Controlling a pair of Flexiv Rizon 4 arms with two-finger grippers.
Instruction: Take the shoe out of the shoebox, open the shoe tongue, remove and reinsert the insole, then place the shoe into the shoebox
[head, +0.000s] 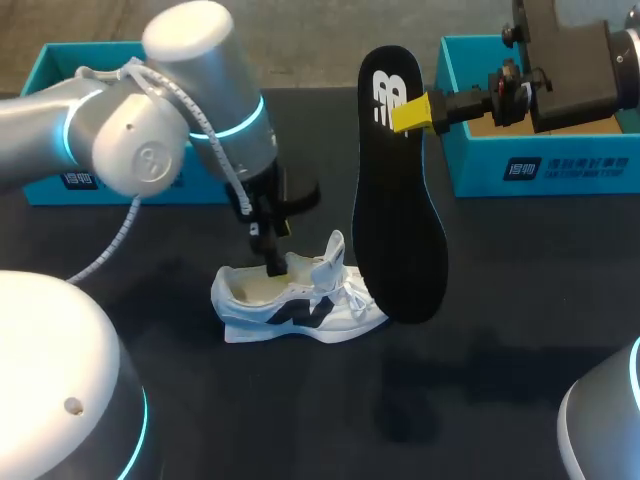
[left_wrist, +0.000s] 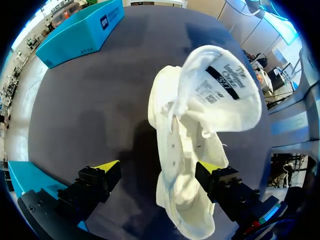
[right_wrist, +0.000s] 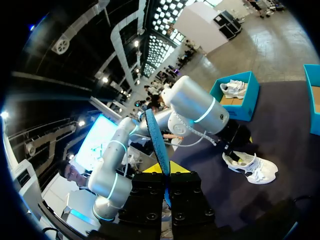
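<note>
At table centre, the white shoe (head: 290, 305) is resting on its sole with the tongue (left_wrist: 220, 87) standing up and open. The left gripper (head: 272, 262) is positioned at the heel opening, jaws released: one finger (left_wrist: 212, 172) is against the collar, the other finger (left_wrist: 102, 167) is clear of the shoe. At the shoe's 2 o'clock, the right gripper (head: 410, 115) is clenching the upper end of the black insole (head: 400, 220), which is hanging upright. One teal shoebox (head: 45, 190) is sitting at the table's 10 o'clock, a second shoebox (head: 560, 165) at 2 o'clock.
</note>
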